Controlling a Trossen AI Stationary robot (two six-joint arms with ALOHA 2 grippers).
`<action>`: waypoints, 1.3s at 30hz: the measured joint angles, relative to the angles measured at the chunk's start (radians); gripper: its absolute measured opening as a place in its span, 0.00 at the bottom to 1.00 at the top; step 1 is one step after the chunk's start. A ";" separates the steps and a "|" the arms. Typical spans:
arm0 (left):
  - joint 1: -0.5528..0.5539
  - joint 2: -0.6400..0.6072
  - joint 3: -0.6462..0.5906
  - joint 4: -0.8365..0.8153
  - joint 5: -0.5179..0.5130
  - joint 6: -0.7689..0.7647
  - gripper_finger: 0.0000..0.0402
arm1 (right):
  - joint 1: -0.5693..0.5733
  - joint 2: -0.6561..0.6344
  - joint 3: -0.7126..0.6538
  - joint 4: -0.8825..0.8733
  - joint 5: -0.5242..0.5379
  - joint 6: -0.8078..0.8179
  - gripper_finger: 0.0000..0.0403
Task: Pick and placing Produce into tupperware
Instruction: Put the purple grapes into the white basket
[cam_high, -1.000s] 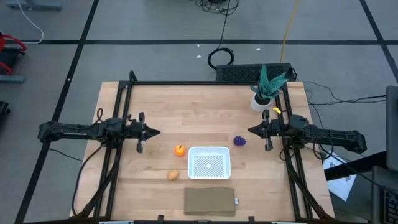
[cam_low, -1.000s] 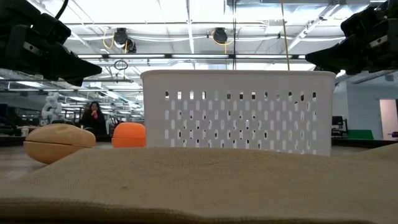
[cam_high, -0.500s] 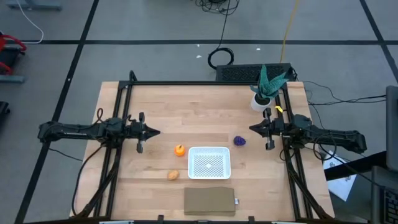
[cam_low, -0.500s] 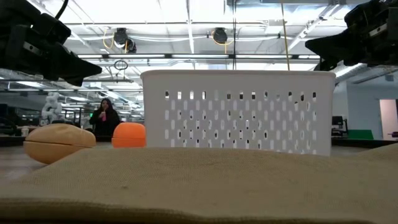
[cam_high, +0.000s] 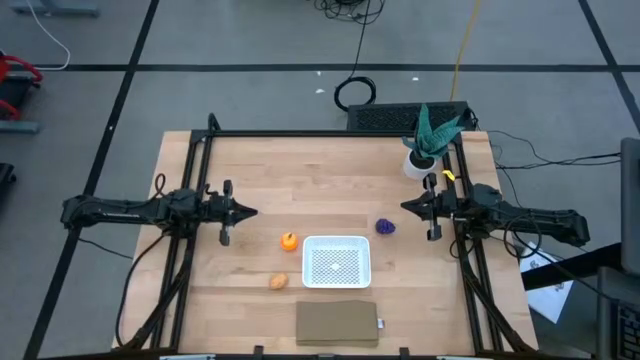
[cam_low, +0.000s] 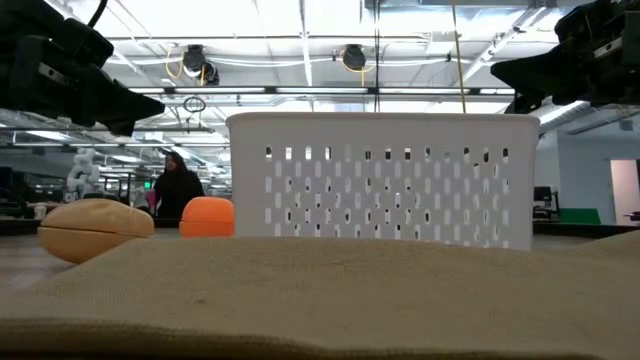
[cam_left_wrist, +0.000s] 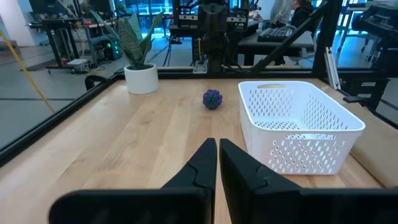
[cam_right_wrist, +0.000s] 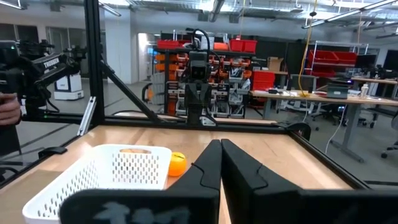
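Note:
The white tupperware (cam_high: 337, 261) sits on the table near its front middle. The round orange piece (cam_high: 288, 241) lies to its left, the tan oval piece (cam_high: 278, 282) at its near left, and the dark purple lumpy piece (cam_high: 385, 227) off its far right corner. My left gripper (cam_high: 252, 212) hovers shut above the table's left side. My right gripper (cam_high: 404, 207) hovers shut at the right, just beyond the purple piece. In the left wrist view the tupperware (cam_left_wrist: 298, 124) and the purple piece (cam_left_wrist: 212, 98) lie ahead of the shut fingers (cam_left_wrist: 217, 152).
A flat brown rectangle (cam_high: 338, 323) lies at the near edge in front of the tupperware. A potted green plant (cam_high: 425, 145) stands at the far right corner. Black frame rails (cam_high: 190, 230) run along both sides. Bare wood spreads across the far half.
My right gripper has risen slightly and stays shut. The produce and the tupperware have not moved.

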 joint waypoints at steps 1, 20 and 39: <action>0.000 0.000 0.000 0.000 0.000 -0.004 0.06 | 0.000 0.000 0.000 0.000 0.000 -0.002 0.00; 0.000 0.002 0.000 -0.089 -0.104 -0.119 0.06 | 0.000 0.001 0.000 0.000 -0.003 -0.009 0.00; -0.001 0.002 0.000 -0.074 -0.032 -0.026 0.04 | 0.000 0.046 0.000 -0.006 -0.003 -0.028 0.00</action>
